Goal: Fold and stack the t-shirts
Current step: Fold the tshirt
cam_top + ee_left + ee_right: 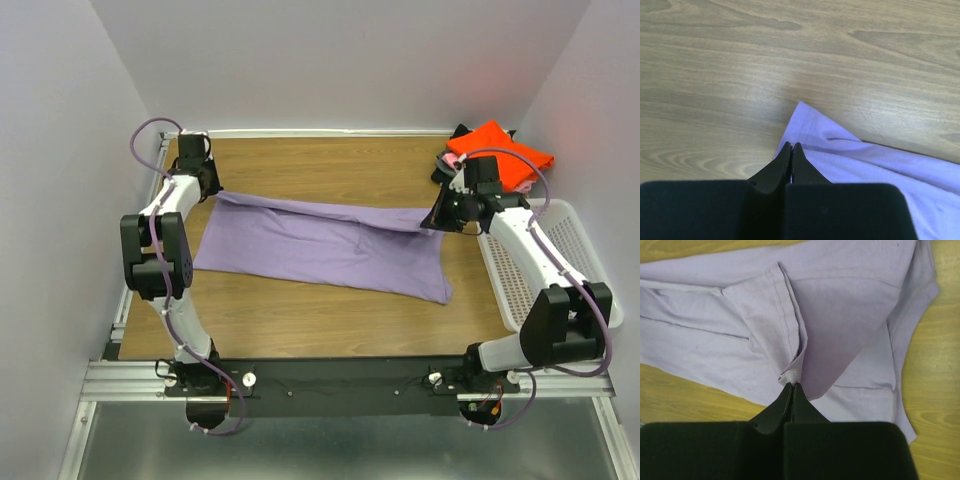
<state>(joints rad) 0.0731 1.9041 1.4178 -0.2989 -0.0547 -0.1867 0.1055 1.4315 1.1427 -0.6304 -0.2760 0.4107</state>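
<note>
wooden table point(300, 160) fills the view, and across its middle sprawls the lavender t-shirt point(320, 245), its far edge pulled into a line between the two arms while the rest lies flat. at the right edge sits the white mesh basket point(572, 232). just beyond it, in the far right corner, there's a folded orange-red t-shirt point(505, 150) on top of a small pile. left gripper point(208, 188) is pinched tight on the lavender shirt's far left corner. right gripper point(437, 218) is clamped on a bunched fold at its far right end.
</note>
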